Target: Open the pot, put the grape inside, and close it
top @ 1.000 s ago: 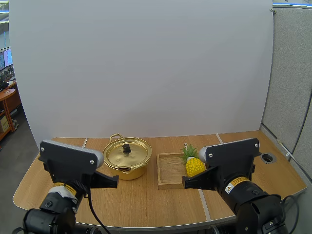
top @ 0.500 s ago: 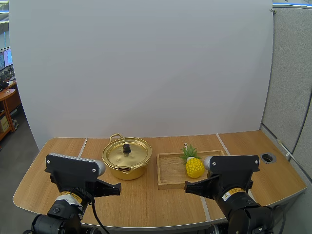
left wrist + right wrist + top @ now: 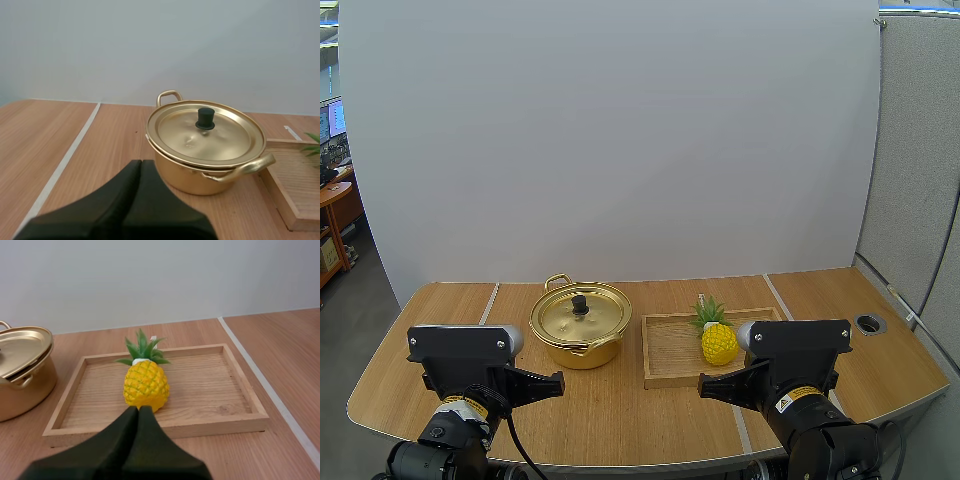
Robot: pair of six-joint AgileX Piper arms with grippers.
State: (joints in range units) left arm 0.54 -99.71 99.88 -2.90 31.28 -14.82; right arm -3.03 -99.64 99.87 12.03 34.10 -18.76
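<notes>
this looks like an office. grey fabric partition panels (image 3: 920,160) close off the right side, and at the far left a wooden workstation (image 3: 334,203) carries monitors (image 3: 332,122). the wood-laminate desk (image 3: 890,375) has a round cable grommet (image 3: 869,323), and a plain white screen (image 3: 610,140) stands behind it.

No wording can be read. The left arm (image 3: 460,352) carries a yellow sticker (image 3: 470,407) and the right arm (image 3: 798,345) a yellow-and-white sticker (image 3: 788,401) with a warning triangle; their print is too small.
</notes>
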